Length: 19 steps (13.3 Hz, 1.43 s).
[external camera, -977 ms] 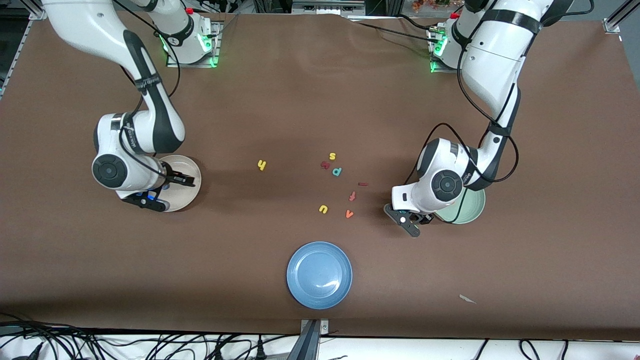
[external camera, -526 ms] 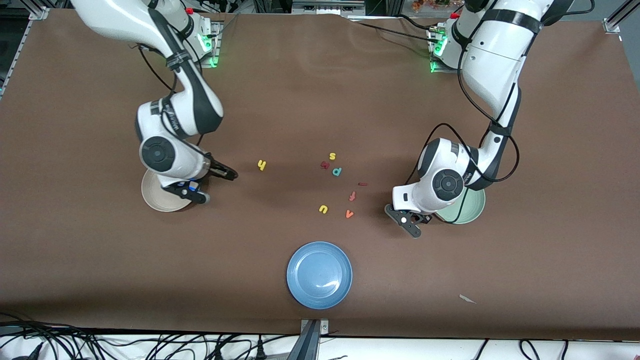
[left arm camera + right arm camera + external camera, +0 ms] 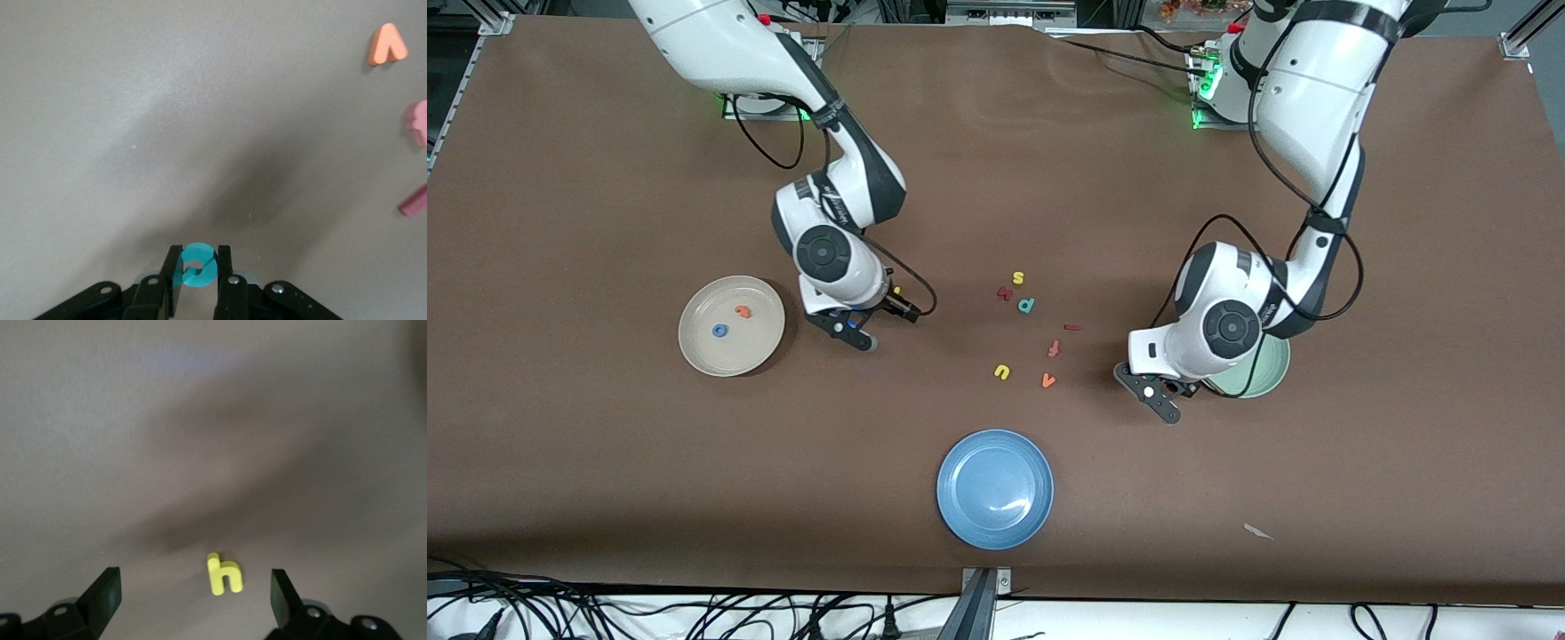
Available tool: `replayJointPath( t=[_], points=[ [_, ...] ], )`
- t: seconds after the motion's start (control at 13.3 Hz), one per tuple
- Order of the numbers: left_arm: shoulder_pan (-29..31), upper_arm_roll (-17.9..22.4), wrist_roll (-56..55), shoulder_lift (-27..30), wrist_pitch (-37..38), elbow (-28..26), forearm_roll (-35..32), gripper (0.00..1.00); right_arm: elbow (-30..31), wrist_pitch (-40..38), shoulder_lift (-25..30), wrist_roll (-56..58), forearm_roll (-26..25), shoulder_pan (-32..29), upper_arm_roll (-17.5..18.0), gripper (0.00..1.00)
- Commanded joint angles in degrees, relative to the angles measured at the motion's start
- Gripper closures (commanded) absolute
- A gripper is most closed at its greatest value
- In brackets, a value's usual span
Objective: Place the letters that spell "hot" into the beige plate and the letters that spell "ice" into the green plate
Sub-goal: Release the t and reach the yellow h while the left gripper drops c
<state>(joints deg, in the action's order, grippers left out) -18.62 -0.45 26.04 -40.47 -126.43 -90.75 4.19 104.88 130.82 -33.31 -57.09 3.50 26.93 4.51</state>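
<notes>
Left wrist view: left gripper [image 3: 198,283] jaws pinching teal "c" [image 3: 198,265] beside green plate [image 3: 1272,378]. Right gripper [image 3: 195,593] jaws spread over yellow "h" [image 3: 224,575], mid-bench; blue "o" [image 3: 719,331], orange "t" [image 3: 742,310] in beige plate [image 3: 703,354].

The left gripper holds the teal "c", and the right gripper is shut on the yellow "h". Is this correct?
Not quite. In the right wrist view the right gripper is open, its fingers apart on either side of the yellow "h" lying on the table. The left gripper does hold the teal "c".

A robotics lab — brown-covered table [image 3: 996,178], bolted arm bases, trailing cables.
</notes>
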Motion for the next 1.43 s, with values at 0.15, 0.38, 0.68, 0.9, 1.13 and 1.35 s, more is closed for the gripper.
replayJointPath(
  t=[0.15, 0.38, 0.68, 0.9, 1.13, 1.35],
  points=[
    [3.93, 2.63, 4.54, 3.38, 6.72, -0.30, -6.03, 0.88, 5.40, 4.86, 0.70, -1.01, 0.89, 0.41, -0.21, 0.02],
    [4.03, 3.88, 6.66, 3.29, 5.76, -4.86, -5.86, 0.88, 8.23, 9.10, 1.14, -1.01, 0.89, 0.41, -0.21, 0.05],
    [3.94, 3.35, 6.14, 4.52, 5.05, -7.60, -4.89, 0.76, 9.37, 8.67, 2.54, -1.01, 0.89, 0.41, 0.41, 0.28],
    [4.03, 3.44, 5.87, 5.13, 5.58, -7.61, -4.62, 0.00, 11.13, 8.66, 3.86, -1.01, 0.89, 0.41, 0.58, 0.29],
    [3.94, 3.00, 5.61, 6.63, 7.32, -6.38, -4.54, 0.00, 11.40, 9.10, 3.95, -1.01, 0.89, 0.41, 0.58, 0.43],
    [3.68, 1.07, 1.41, 7.86, 9.88, -4.36, -4.54, 0.00, 11.40, 9.10, 3.95, -1.01, 0.89, 0.41, 0.58, 0.54]
  ],
)
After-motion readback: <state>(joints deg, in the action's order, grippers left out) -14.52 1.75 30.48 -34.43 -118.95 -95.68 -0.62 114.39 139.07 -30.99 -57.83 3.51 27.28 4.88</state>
